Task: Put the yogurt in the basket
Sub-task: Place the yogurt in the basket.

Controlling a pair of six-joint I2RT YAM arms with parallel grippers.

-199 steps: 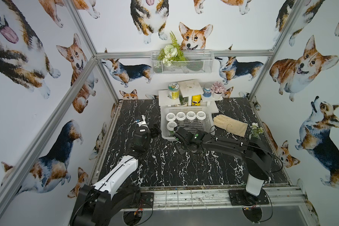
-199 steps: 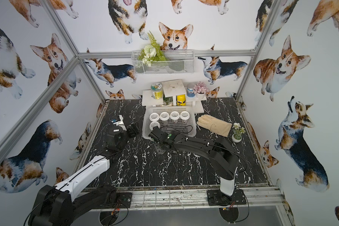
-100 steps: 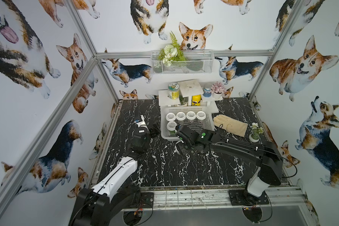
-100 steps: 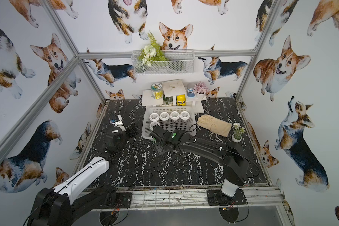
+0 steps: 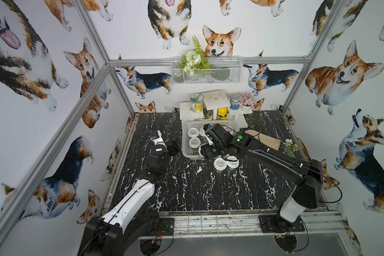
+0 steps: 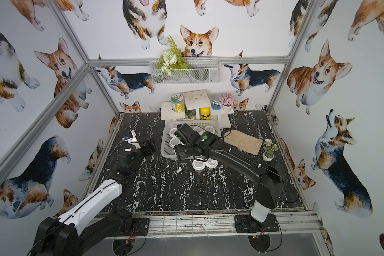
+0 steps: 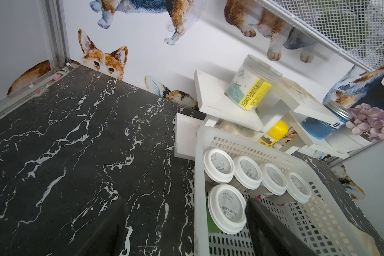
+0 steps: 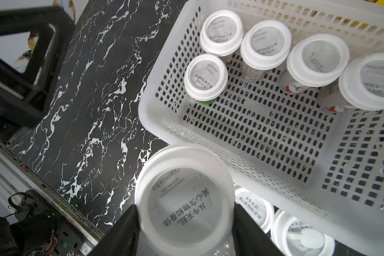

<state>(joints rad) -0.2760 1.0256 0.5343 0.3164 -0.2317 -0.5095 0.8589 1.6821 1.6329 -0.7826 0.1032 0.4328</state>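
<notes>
One yogurt [image 8: 184, 199] sat clamped at its sides between the fingers of the right hand [image 8: 186, 231], lid up, over the counter [image 5: 186, 188] just outside the near rim of the basket [image 8: 155, 115]. Five cups [image 8: 205, 76] stood upright inside the basket: four in a row along its far wall and one in front of that row at the left end. The rest of the basket floor was bare. Two cups [image 5: 220, 164] stood touching each other on the counter against the basket's near side, just beside and lower than the held one. The left hand [image 5: 174, 145] hung near the basket's left wall with its fingers apart, holding nothing.
</notes>
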